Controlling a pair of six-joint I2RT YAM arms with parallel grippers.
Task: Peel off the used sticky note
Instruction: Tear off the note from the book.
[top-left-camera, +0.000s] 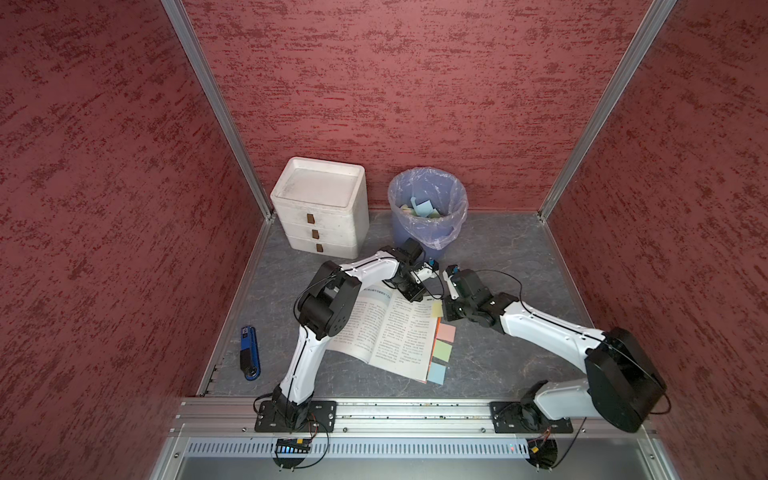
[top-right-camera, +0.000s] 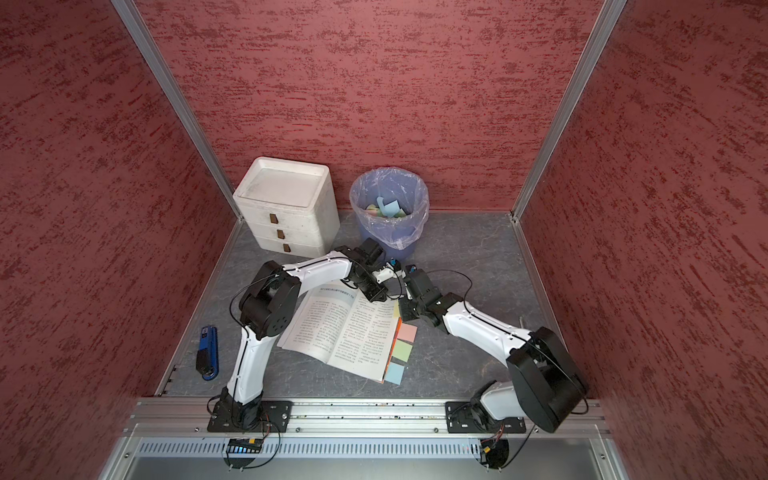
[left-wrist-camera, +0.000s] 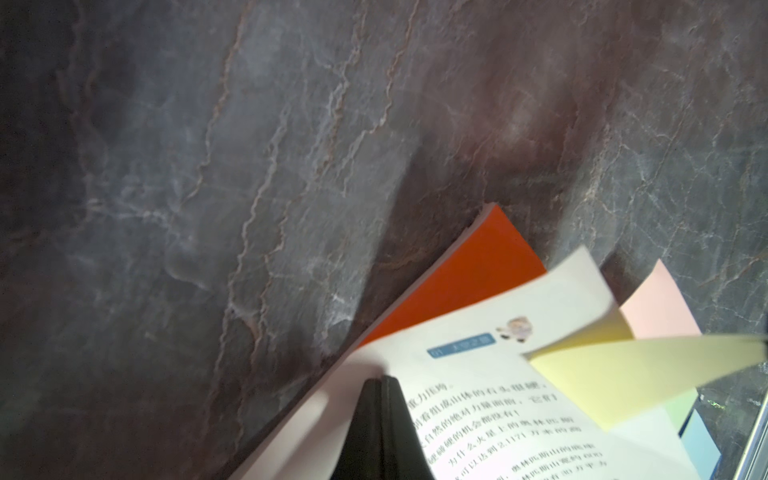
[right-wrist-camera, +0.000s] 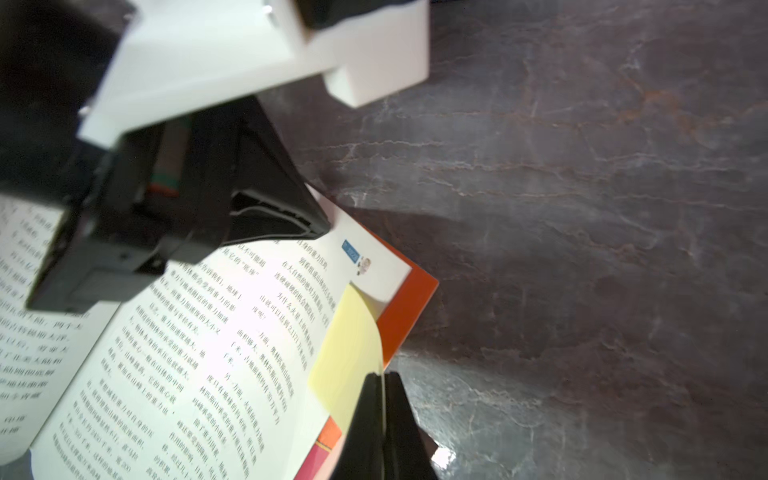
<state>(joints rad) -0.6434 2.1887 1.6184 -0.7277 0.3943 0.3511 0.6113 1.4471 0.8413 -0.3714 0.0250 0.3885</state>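
Red textured walls (top-left-camera: 374, 83) enclose the cell, and the floor is a grey marbled tabletop (top-left-camera: 498, 257).

White three-drawer unit (top-left-camera: 320, 203) stands at the back beside a lined waste bin (top-left-camera: 428, 232). The bin already holds coloured notes, so I read it as the drop point and its place just behind the work as deliberate.

Open book (top-left-camera: 390, 332) lies flat between the arms, its orange cover (left-wrist-camera: 478, 266) showing under the right-hand page. Blue stapler (top-left-camera: 249, 353) lies well apart and plays no part.

Pink note (top-left-camera: 446, 332), green note (top-left-camera: 442, 351) and blue note (top-left-camera: 436, 373) overhang the page edge as tabs, which leaves a free flap to pinch.

Yellow sticky note (right-wrist-camera: 349, 353) is the one in hand. One edge clings to the page near the top corner and the rest is curled up off the paper, so it is not yet free.

Right gripper (right-wrist-camera: 382, 376) has its jaws clamped on that free edge. Left gripper (left-wrist-camera: 382, 380) has its jaws together with nothing between them, the tip pressed on the page. My judgement is that it pins the book so the pull lifts the note and not the leaf.

Writing: Chinese body text. A blue heading label (left-wrist-camera: 461, 345) sits beside a small cartoon figure. Both are too soft to transcribe. No brand is legible anywhere.
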